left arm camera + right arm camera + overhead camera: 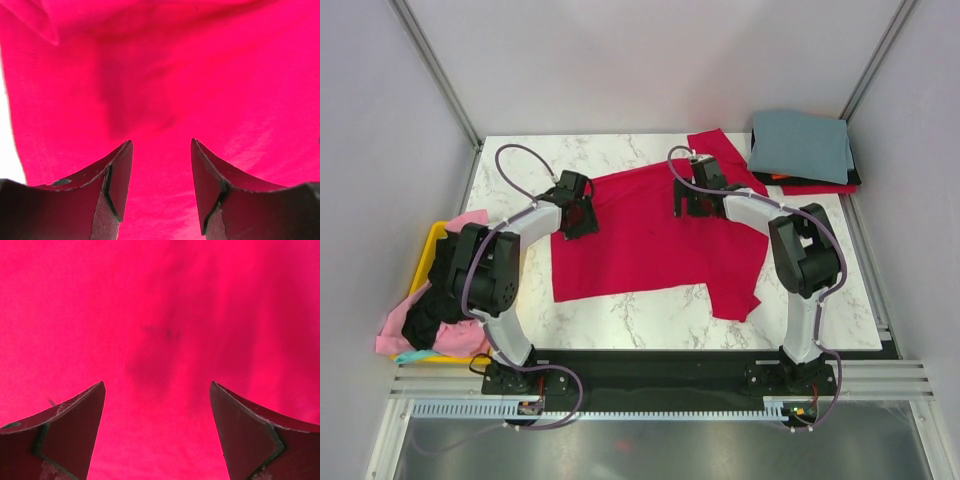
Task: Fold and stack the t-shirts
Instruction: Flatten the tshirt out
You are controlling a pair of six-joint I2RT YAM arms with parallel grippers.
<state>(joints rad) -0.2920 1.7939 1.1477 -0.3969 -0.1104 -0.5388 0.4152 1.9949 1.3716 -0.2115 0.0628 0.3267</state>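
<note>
A crimson-red t-shirt (pixel 650 240) lies spread on the marble table, one sleeve reaching back right and another hanging toward the front right. My left gripper (pixel 578 212) hovers over the shirt's left edge; in the left wrist view its jaws (pixel 161 150) stand apart with only red cloth (pixel 165 75) beneath them. My right gripper (pixel 695 200) sits over the shirt's upper right part, jaws (pixel 157 390) wide open above flat red cloth (pixel 160 305). At the back right lies a pile of folded t-shirts (pixel 802 145) with a grey-blue one on top.
A yellow bin (pixel 428 250) at the left edge holds black, pink and teal shirts (pixel 425 310). The cell's walls and metal frame close in the table. Bare marble (pixel 640 320) shows along the front edge.
</note>
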